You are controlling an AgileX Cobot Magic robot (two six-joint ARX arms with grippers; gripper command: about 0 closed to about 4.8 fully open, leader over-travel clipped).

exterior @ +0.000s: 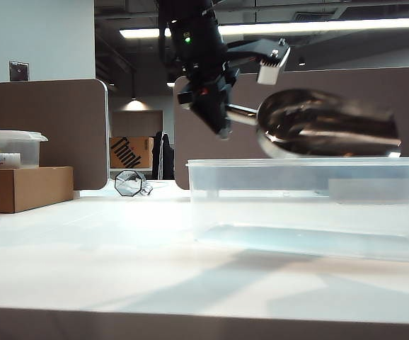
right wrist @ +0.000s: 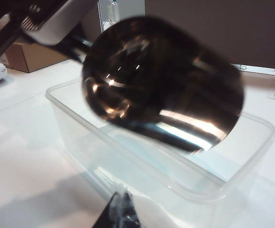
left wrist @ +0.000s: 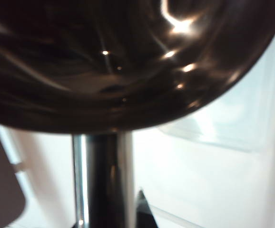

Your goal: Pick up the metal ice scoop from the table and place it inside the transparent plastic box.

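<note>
The metal ice scoop (exterior: pixel 325 131) hangs in the air just above the rim of the transparent plastic box (exterior: pixel 310 205), its bowl lying roughly level over the opening. My left gripper (exterior: pixel 220 117) comes down from above and is shut on the rod handle (exterior: pixel 241 113). In the left wrist view the dark bowl (left wrist: pixel 128 61) fills most of the frame, and the handle (left wrist: pixel 102 180) runs into the left gripper (left wrist: pixel 104 224). The right wrist view shows the scoop (right wrist: pixel 161 85) over the box (right wrist: pixel 80 123) on the white table (exterior: pixel 119 248). My right gripper (right wrist: pixel 121 211) is shut, empty, short of the box.
At the left a brown cardboard box (exterior: pixel 24 188) carries a small lidded clear container (exterior: pixel 10 147). A small faceted glass object (exterior: pixel 130 183) lies at the back of the table. Brown partition panels (exterior: pixel 49 120) stand behind it.
</note>
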